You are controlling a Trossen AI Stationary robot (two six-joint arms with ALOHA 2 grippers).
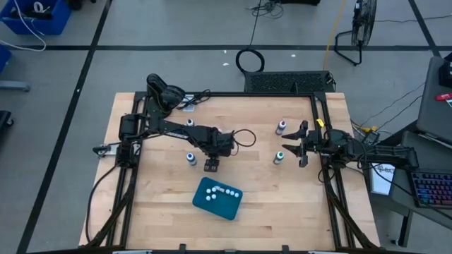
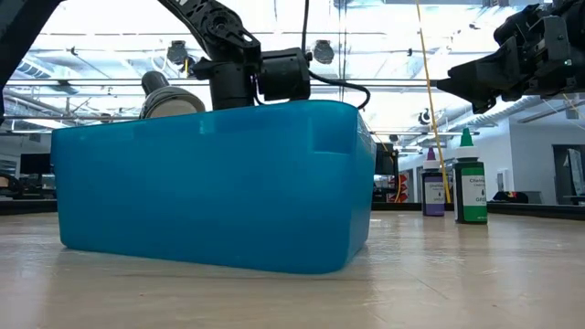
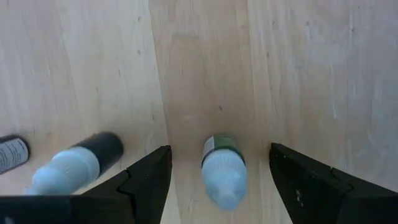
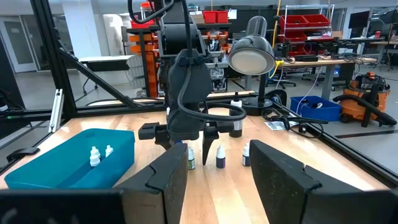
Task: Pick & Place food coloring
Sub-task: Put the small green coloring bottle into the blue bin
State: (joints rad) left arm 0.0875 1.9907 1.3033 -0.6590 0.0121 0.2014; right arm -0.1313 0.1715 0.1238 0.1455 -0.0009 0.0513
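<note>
- The pale wooden table (image 1: 162, 212) takes up the middle of the scene, framed by black rails; open wood lies on the near left and near right, so both arms have room there.
- The flat teal rectangular plastic tray (image 1: 217, 199) sits near the front edge, centre, with a few tiny whitish dropper bottles (image 1: 219, 192) already in it. In the low view its wall hides much of the table behind.
- The left gripper (image 1: 211, 166), on a dark arm, hangs over mid-table just beyond the tray. Its fingers are spread wide and empty, with a small green-bodied, white-topped bottle (image 3: 222, 169) standing between them below.
- I judge the step to be a pick: the next move calls for a straight descent and a close on that bottle.
- A dark-bodied, white-capped bottle (image 3: 74, 163) stands just beside it, so the outer finger has little room.
- The right gripper (image 1: 295, 144) waits at the right, fingers apart and empty, between a green bottle (image 1: 279, 156) and a purple bottle (image 1: 281, 128).
</note>
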